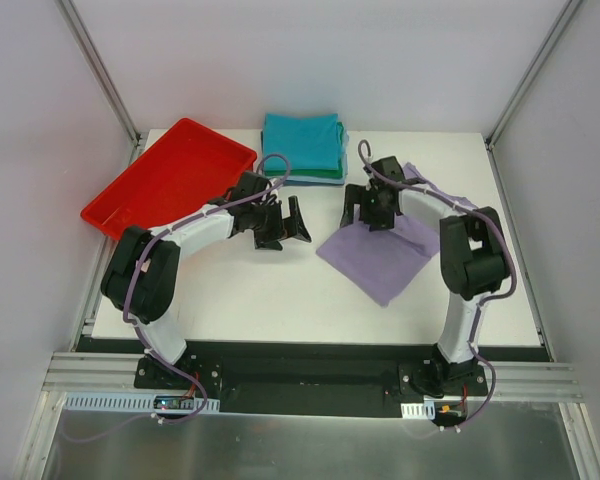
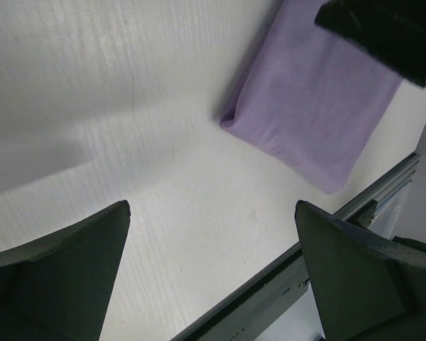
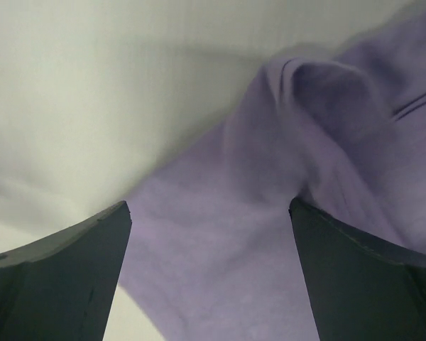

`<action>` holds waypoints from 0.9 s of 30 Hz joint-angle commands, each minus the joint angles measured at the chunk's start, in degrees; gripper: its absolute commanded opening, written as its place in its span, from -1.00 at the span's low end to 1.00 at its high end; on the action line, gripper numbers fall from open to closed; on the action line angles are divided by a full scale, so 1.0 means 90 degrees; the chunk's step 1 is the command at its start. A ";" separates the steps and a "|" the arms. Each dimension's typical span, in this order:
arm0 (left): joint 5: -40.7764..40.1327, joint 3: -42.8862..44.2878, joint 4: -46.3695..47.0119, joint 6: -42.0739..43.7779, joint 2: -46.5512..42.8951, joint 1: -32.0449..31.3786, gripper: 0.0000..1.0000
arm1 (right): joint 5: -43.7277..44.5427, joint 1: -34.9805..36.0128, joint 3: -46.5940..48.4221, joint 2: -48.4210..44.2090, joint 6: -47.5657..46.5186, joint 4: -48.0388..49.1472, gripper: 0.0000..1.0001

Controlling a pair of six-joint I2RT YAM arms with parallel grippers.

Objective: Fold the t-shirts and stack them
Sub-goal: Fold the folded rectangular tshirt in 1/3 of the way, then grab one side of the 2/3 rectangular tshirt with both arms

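The lavender t-shirt [image 1: 385, 250] lies spread out and rumpled on the white table, right of centre; it also shows in the left wrist view [image 2: 312, 106] and fills the right wrist view [image 3: 284, 213]. A stack of folded teal and green t-shirts [image 1: 302, 145] sits at the back centre. My right gripper [image 1: 370, 212] is open and empty, its jaws wide just above the lavender shirt's back edge. My left gripper [image 1: 285, 225] is open and empty over bare table, left of the lavender shirt.
A red plastic tray [image 1: 170, 177] lies tilted at the back left of the table. The table's near edge with its black rail [image 2: 284, 284] shows under the left gripper.
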 commanded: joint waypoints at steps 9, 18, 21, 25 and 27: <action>-0.0047 -0.0127 0.0076 0.0209 -0.0322 0.0147 0.98 | 0.2219 -0.0815 0.2065 0.0206 -0.0563 -0.0702 0.93; 0.0188 0.0116 0.0067 0.0093 0.0049 0.0079 0.98 | 0.1651 -0.0862 -0.1895 -0.4362 -0.0390 0.0741 0.93; 0.0158 0.0350 0.0066 -0.0025 0.0322 -0.0097 0.98 | 0.0709 -0.0990 -0.2844 -0.5251 0.0029 0.0625 0.93; 0.0120 0.0702 0.0066 -0.0278 0.0771 -0.0468 0.98 | 0.0461 -0.0446 -0.3745 -0.6093 0.0421 0.0294 0.93; -0.0007 0.0878 0.0047 -0.0424 0.1044 -0.0653 0.89 | 0.0783 0.0110 -0.4008 -0.6337 0.0498 -0.0009 0.93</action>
